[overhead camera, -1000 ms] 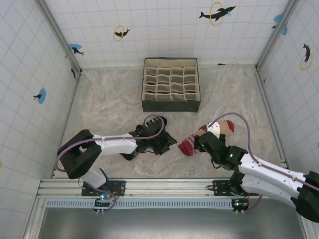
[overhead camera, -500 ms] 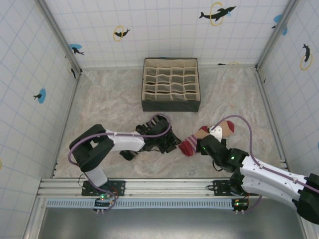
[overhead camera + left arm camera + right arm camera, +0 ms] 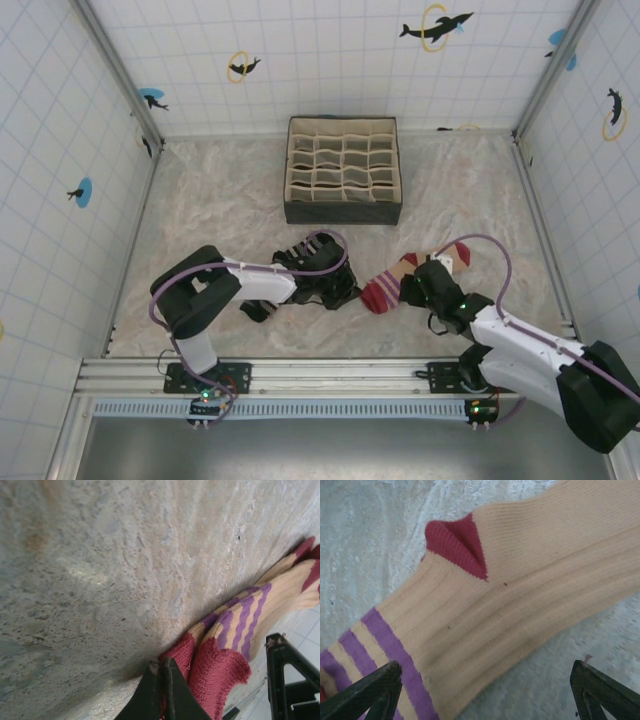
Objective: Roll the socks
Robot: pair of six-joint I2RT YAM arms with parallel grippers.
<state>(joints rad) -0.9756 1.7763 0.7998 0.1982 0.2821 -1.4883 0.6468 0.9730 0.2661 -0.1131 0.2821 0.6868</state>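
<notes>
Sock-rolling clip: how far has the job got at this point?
Done: nothing is rolled yet. The tan sock lies stretched out, unrolled. In hand: the left gripper is shut right at its dark red cuff, and the right gripper hangs open over the stretch below the red heel. Left: rolling it, plus the dark sock lying partly under the left arm.

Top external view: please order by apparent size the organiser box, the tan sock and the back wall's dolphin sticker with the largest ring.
1. organiser box, clearly largest.
2. tan sock, somewhat longer than the dolphin sticker, though partly covered.
3. dolphin sticker; being on the wall, its nearness differs, so true size is unsure.
</notes>
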